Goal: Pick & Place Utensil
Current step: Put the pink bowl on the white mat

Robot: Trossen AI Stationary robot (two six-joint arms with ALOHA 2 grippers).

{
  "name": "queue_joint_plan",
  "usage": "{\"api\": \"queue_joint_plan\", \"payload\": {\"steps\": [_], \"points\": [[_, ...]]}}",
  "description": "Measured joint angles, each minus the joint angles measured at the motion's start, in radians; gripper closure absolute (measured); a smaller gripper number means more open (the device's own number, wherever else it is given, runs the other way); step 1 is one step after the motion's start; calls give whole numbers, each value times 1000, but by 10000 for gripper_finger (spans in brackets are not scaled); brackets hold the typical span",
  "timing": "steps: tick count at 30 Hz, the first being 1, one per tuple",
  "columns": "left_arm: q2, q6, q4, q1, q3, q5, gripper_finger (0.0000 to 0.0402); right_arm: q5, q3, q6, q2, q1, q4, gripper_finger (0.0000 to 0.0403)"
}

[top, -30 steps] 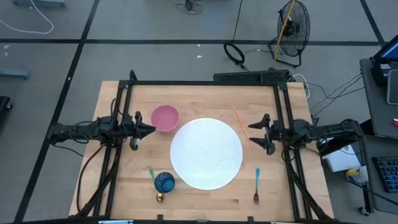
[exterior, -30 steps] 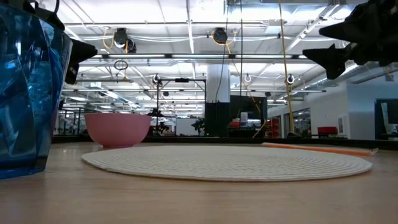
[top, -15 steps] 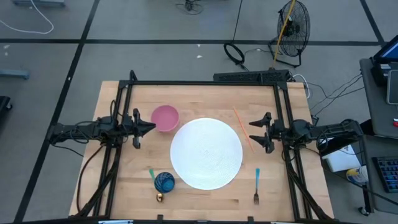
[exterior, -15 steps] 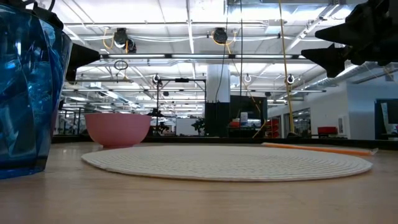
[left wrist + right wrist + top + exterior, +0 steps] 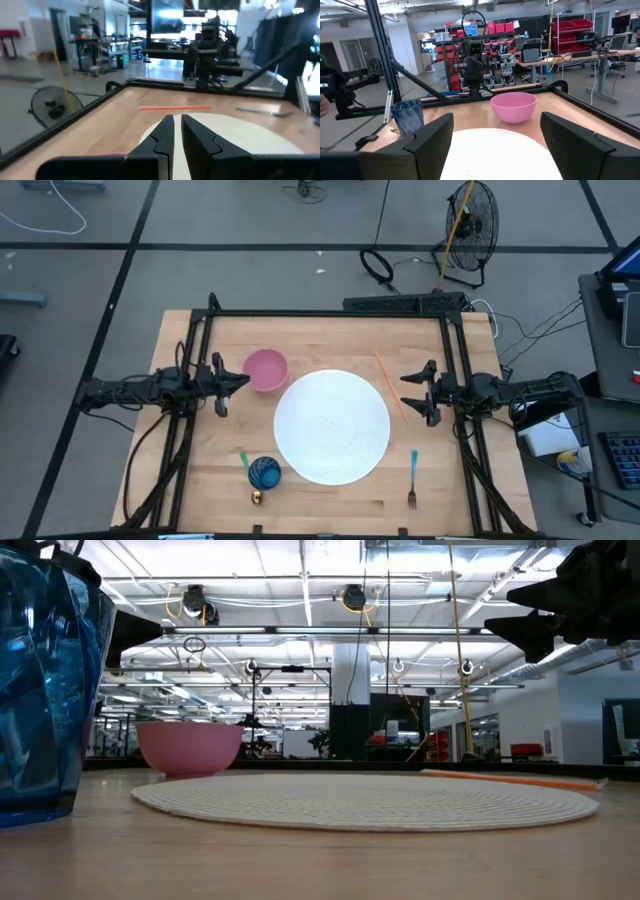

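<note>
A fork with a teal handle (image 5: 412,477) lies flat on the wooden table near the front right; it also shows in the left wrist view (image 5: 255,110). A blue cup (image 5: 264,472) stands at the front left with a teal-handled utensil (image 5: 243,458) beside it. My left gripper (image 5: 243,387) is shut and empty, held above the table beside the pink bowl (image 5: 266,369). My right gripper (image 5: 403,392) is open and empty above the table, at the right edge of the round white placemat (image 5: 332,426). Both are far from the fork.
An orange stick (image 5: 388,385) lies on the table under my right gripper. A small gold object (image 5: 256,498) lies in front of the cup. A black frame (image 5: 330,313) edges the table. Bare wood shows along the front edge and around the fork.
My left gripper has turned a little at the wrist while staying where it was. Nothing on the table has moved.
</note>
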Motion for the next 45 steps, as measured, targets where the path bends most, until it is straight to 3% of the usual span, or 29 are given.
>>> {"api": "queue_joint_plan", "payload": {"steps": [3, 9, 19, 22, 28, 32, 39, 45], "points": [[0, -95, 0, 0, 0, 19, 364, -1, 0, 38, 0, 0, 0, 110], [0, -65, -4, 0, 0, 119, 364, -1, 0, 47, 0, 0, 0, 110], [0, -64, 4, 0, -1, 98, 364, 1, 0, 31, 0, 0, 0, 118], [0, -42, 4, 0, -1, 91, 364, 1, 0, 7, 0, 0, 0, 148], [0, -13, 5, 0, -1, 44, 364, 3, 0, -60, 0, 0, 0, 266], [0, -63, 4, 0, -1, 40, 364, 2, 0, -104, 0, 0, 0, 322], [0, -71, -7, 0, -1, 165, 364, 2, 0, -94, 0, 0, 1, 356], [0, -43, 13, 0, -1, 132, 346, 10, 0, -121, 0, 0, 1, 347]]}}
